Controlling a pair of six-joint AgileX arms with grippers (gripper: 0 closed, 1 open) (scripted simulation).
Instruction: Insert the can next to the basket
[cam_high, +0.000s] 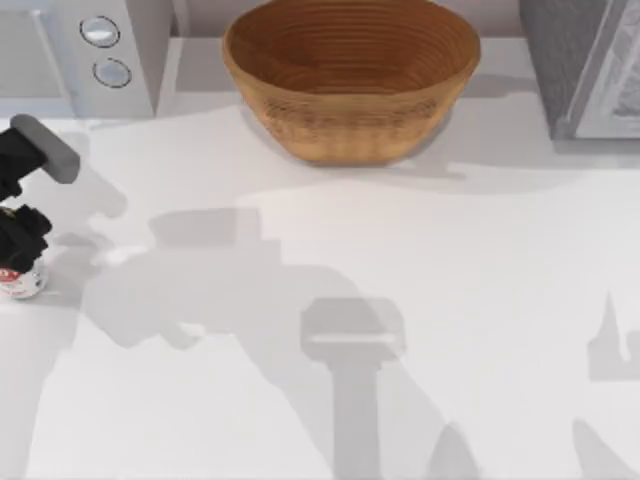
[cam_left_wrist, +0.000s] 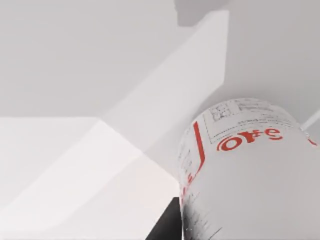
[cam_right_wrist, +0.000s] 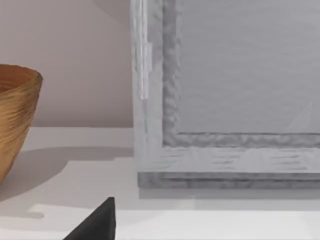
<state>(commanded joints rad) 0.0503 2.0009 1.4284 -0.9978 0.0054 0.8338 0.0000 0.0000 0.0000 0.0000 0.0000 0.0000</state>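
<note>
White desk (cam_high: 420, 300) surface spreads across the top view, crossed by grey shadows of the arms. At the upper middle of the frame stands the basket (cam_high: 350, 75), a round tan-brown wicker bowl with ribbed rings inside. A white appliance with 2 round knobs (cam_high: 105, 50) sits at the upper left corner, and a grey cabinet-like unit (cam_high: 585, 65) fills the upper right corner.

At the far left edge of the frame, about mid-height, the left gripper (cam_high: 20, 255) sits low over the can (cam_high: 22, 280), whose white body and red lettering peek out just beneath the black fingers. The can stands on the desk, well apart from the basket. In the left wrist view the can (cam_left_wrist: 250, 170) looms very close, white with a red label and printed text, with a dark finger edge (cam_left_wrist: 167, 225) right against its side; whether the gripper is clamped on the can or merely around it cannot be told.

From the right wrist view, the basket (cam_right_wrist: 15, 120) shows at the left edge, the grey unit (cam_right_wrist: 230, 100) rises beside it, and a dark tip of the right gripper (cam_right_wrist: 97, 222) shows at the bottom; whether its fingers are apart or together cannot be told.
</note>
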